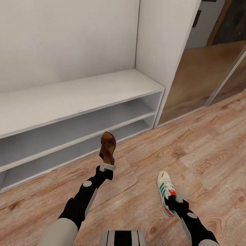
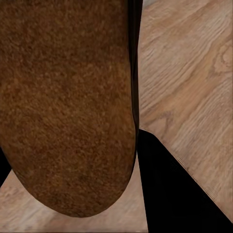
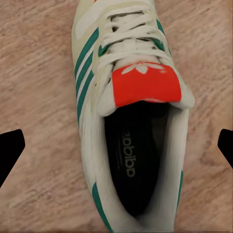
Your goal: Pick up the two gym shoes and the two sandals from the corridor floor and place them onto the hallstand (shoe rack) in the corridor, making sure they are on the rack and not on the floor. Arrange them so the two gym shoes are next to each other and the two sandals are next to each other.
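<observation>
Before the pale grey hallstand (image 1: pixel 85 92), the left end effector (image 1: pixel 106 167) is clamped on a brown sandal (image 1: pixel 108 147), held upright above the corridor floor (image 1: pixel 205 150). Further right, the right end effector (image 1: pixel 177 198) hangs spread apart over a gym shoe (image 1: pixel 165 191) lying on the planks.

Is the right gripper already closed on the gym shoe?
No. In the right wrist view the gym shoe lies on the wood floor with both fingertips well clear of its sides.
</observation>
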